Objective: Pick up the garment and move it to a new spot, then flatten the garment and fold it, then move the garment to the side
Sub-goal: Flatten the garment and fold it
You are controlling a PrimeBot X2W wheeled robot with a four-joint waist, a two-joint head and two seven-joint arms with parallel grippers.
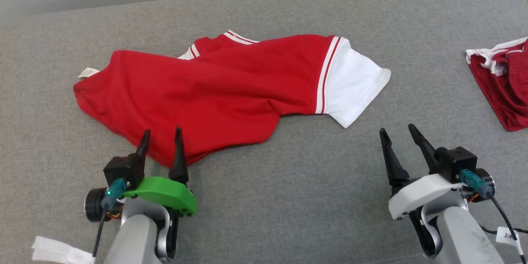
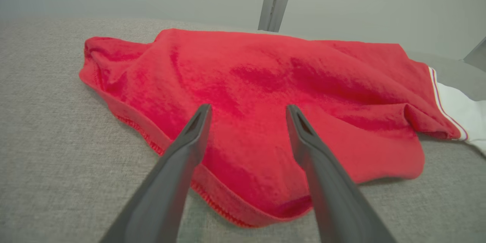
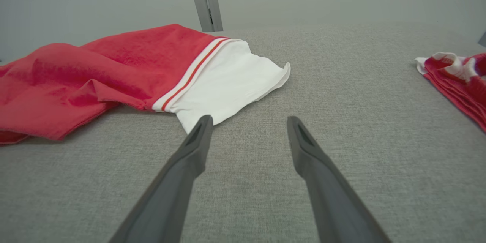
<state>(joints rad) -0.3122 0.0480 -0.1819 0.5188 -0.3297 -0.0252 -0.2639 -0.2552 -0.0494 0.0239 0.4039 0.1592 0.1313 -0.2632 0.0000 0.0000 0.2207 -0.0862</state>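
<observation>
Red garment lies crumpled on the bench, long axis left-right, white sleeve at its right end; left end effector, released and empty, sits at the garment's near hem, nearer than the right end effector, also released, just short of that sleeve.

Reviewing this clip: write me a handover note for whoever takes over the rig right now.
Grippers: the left tool is open and empty, fingertips over the near hem of the rumpled red cotton T-shirt with a white sleeve. The right tool is open and empty, over the bare grey fabric surface, just short of the white sleeve.
Things: the shirt lies unfolded mid-surface. A bunched dark red and white garment sits at the far right.
Done: no flattening or folding; whether the first move happened cannot be told.
Left: grasp, flatten, fold, move aside.
</observation>
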